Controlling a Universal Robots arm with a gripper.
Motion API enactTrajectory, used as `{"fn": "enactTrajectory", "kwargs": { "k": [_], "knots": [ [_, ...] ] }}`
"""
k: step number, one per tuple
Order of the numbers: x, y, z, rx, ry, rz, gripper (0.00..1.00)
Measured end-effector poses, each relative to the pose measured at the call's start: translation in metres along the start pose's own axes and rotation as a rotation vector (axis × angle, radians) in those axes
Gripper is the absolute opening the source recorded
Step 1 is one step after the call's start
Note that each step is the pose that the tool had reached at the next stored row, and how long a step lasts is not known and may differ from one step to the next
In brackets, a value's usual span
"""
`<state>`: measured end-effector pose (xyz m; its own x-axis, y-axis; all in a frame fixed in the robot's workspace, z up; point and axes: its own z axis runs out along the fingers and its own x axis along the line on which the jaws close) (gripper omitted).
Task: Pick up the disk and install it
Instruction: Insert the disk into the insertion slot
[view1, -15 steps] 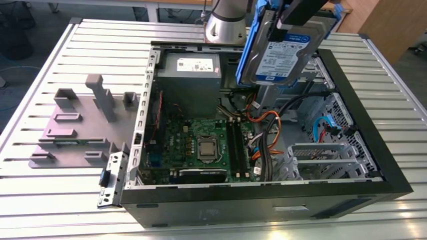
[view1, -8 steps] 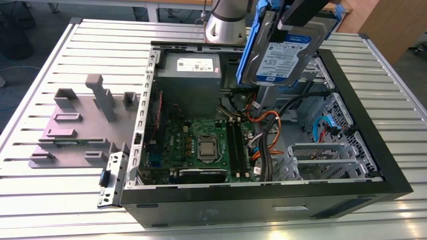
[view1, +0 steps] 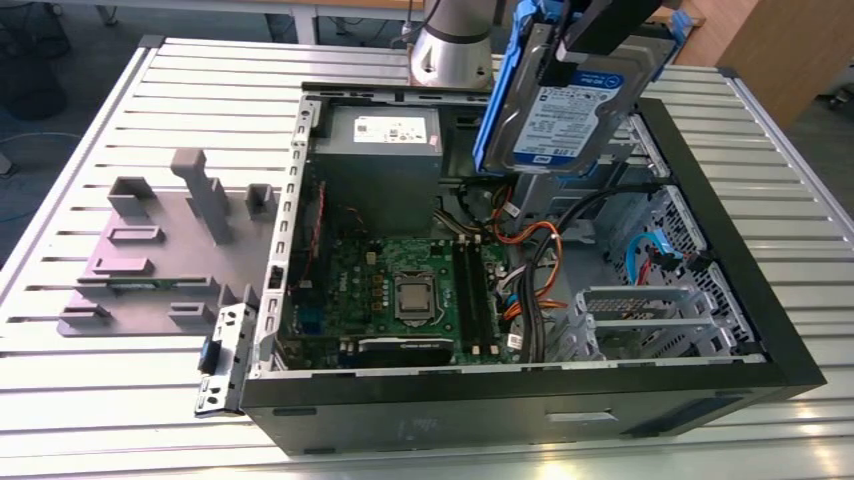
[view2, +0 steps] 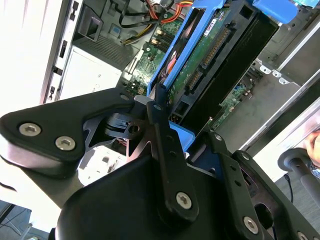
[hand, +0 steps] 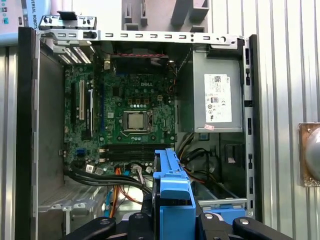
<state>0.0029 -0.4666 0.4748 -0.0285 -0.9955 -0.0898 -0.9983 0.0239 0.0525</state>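
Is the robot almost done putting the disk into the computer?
About halfway. Done: the flat silver-grey metal disk with blue plastic rails is picked up. In hand: the black hand is shut on it, holding it in the air over the open black computer case. Left: the disk is not yet seated inside the case.

exterior: oblique, above case (view1: 534, 412) | first wrist: straight down into case | second wrist: close, tilted
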Motion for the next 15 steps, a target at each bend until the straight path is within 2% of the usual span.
{"fn": "enactTrajectory", "kwargs": {
  "k": [15],
  "knots": [
    [0.0038, -0.001, -0.0001, 0.0, -0.0001, 0.0, 0.37]
  ]
}}
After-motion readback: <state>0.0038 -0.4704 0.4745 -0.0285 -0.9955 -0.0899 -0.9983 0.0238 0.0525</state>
